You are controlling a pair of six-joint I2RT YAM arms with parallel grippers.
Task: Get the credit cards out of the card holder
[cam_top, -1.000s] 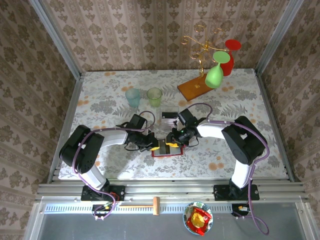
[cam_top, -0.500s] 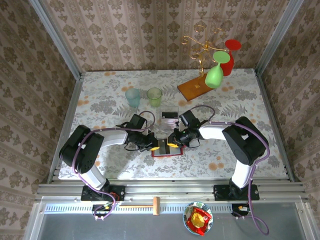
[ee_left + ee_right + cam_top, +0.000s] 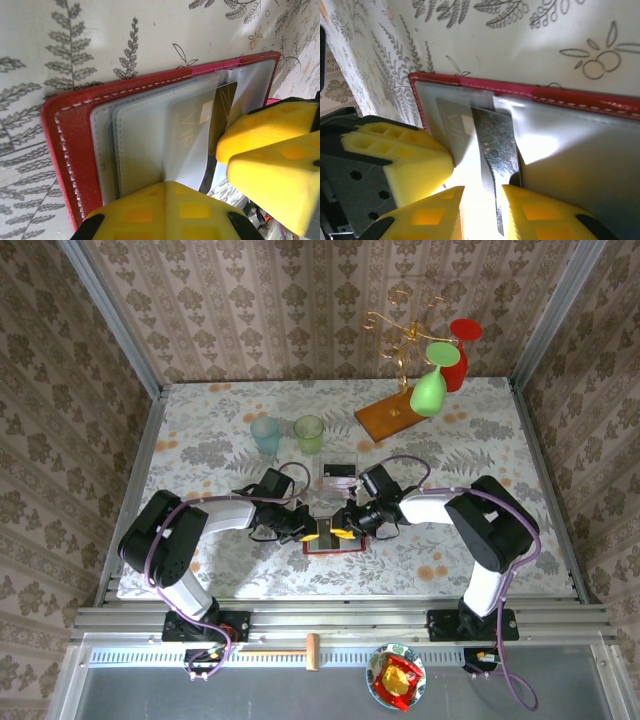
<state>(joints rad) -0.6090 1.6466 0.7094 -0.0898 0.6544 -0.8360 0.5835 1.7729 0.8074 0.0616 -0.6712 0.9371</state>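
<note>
In the last second the right pincer (image 3: 349, 528) has stayed over the open holder (image 3: 335, 549), which lies at the near middle. There it meets the left pincer (image 3: 316, 530). Its fingers now seem part open around a dark card (image 3: 492, 145), half out of its sleeve, though the gap is hard to read. The left pincer pins the sleeves; I cannot tell its grip. The pull-out looks ready.
</note>
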